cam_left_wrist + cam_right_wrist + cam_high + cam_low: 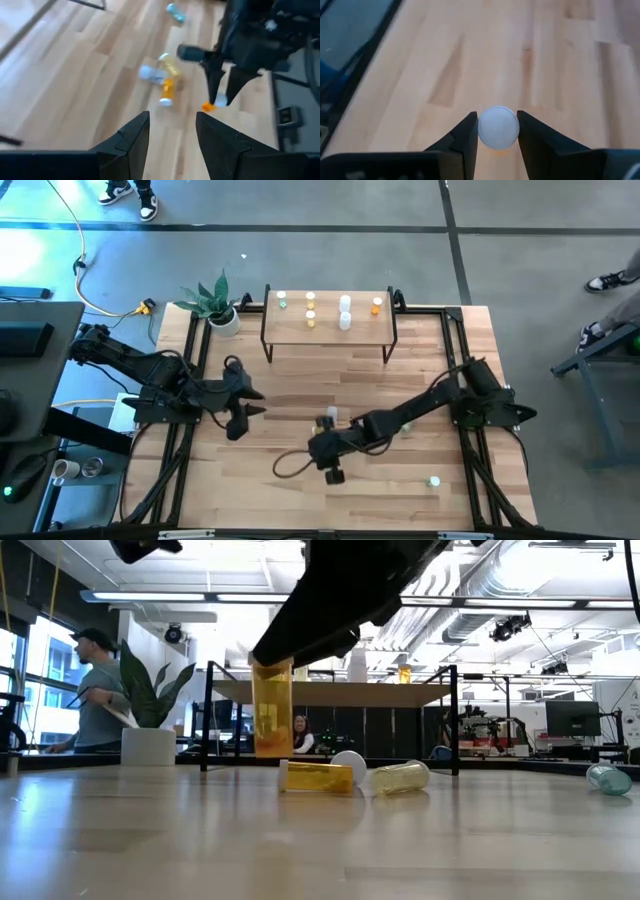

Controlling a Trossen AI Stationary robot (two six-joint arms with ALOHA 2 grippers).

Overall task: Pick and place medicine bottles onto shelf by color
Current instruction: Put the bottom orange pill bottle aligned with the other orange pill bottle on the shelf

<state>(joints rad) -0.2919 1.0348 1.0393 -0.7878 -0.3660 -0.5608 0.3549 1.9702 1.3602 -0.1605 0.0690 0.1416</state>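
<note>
Orange bottle: an upright orange medicine bottle (272, 708) hung above the tabletop (300, 390) in front of the shelf (328, 332), pale cap up, pinched at that cap by my right end effector (498, 131).
Right end effector: its two fingers (465, 137) were pressed against either side of the round cap (498, 127); in the low view the bottle's base looked clear of the tabletop, so I judged it gripped and already lifted.
Left end effector: my left end effector (172, 132) hung with its fingers spread and nothing between them, off to the left of the shelf's front, moving.
Loose bottles: beside the gripped bottle lay an orange one (316, 776), a white-capped one (349, 766) and a pale yellow one (400, 777), all on their sides; a green one (434, 480) lay well apart, far from the shelf.
Shelf: several bottles already stood on the shelf top, green (283, 301), yellow (311, 310), white (345, 312) and orange (377, 306) in separate spots.
Step in hand: the pick of one orange bottle.
Next move: I judged it called for a further straight lift clear of the lying bottles, then a carry up to the shelf's orange group and a gentle upright set-down there.
</note>
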